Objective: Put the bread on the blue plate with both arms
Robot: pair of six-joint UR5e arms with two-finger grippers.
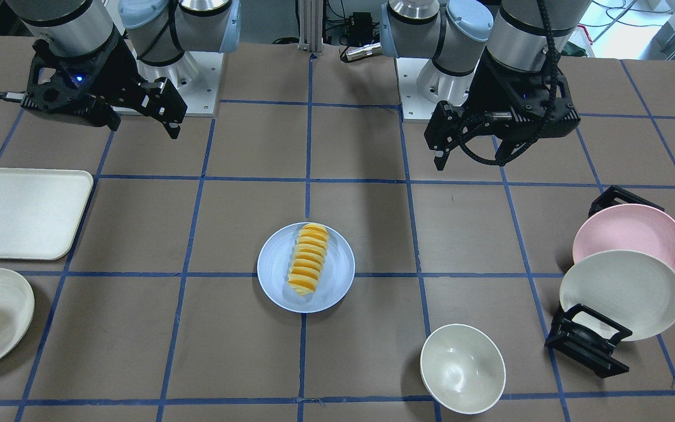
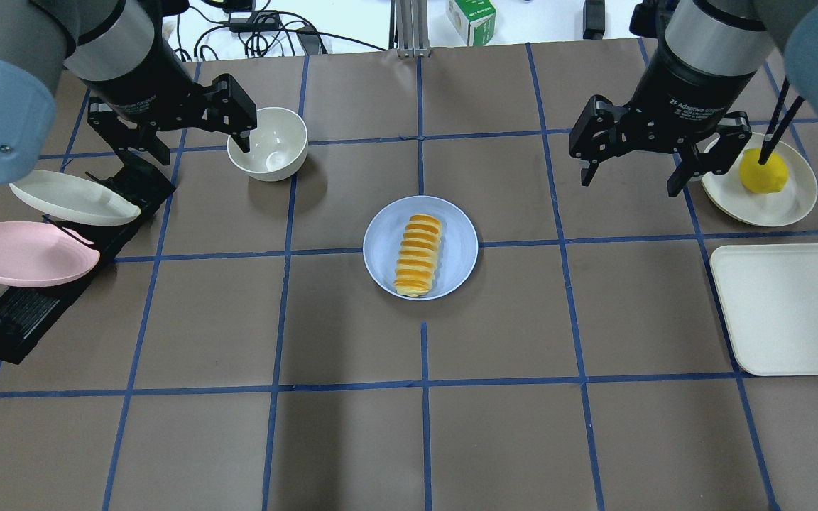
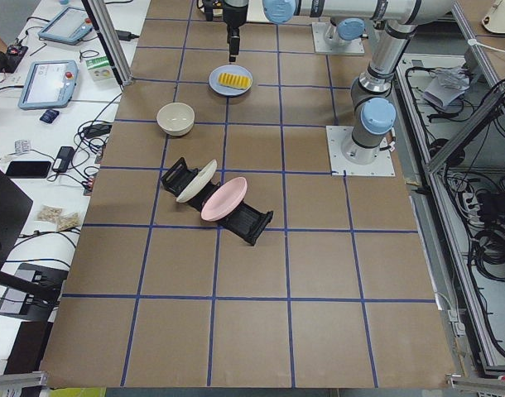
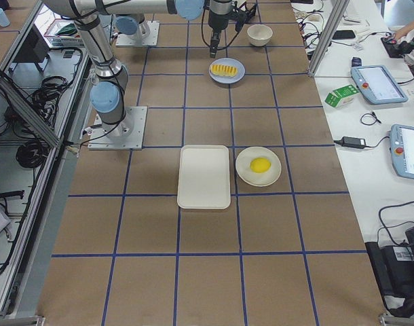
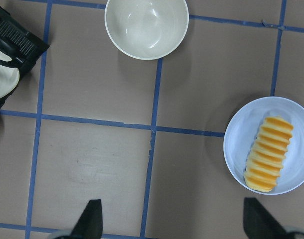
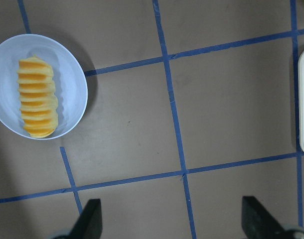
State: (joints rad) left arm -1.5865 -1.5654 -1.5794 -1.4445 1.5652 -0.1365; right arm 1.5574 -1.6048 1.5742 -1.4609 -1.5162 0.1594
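The bread [image 2: 419,255], a ridged orange-yellow loaf, lies lengthwise on the blue plate [image 2: 384,245] at the table's middle. It also shows in the front view [image 1: 308,259] on the plate [image 1: 276,266], in the left wrist view [image 5: 268,154] and in the right wrist view [image 6: 37,97]. My left gripper [image 2: 196,142] hangs open and empty above the table, to the plate's far left beside a white bowl. My right gripper [image 2: 629,177] hangs open and empty to the plate's far right. Both are well apart from the plate.
A white bowl [image 2: 267,142] stands near my left gripper. A black rack holds a cream plate [image 2: 72,199] and a pink plate [image 2: 25,252] at the left. A yellow fruit [image 2: 762,170] sits on a cream plate and a white tray [image 2: 792,305] lies at the right.
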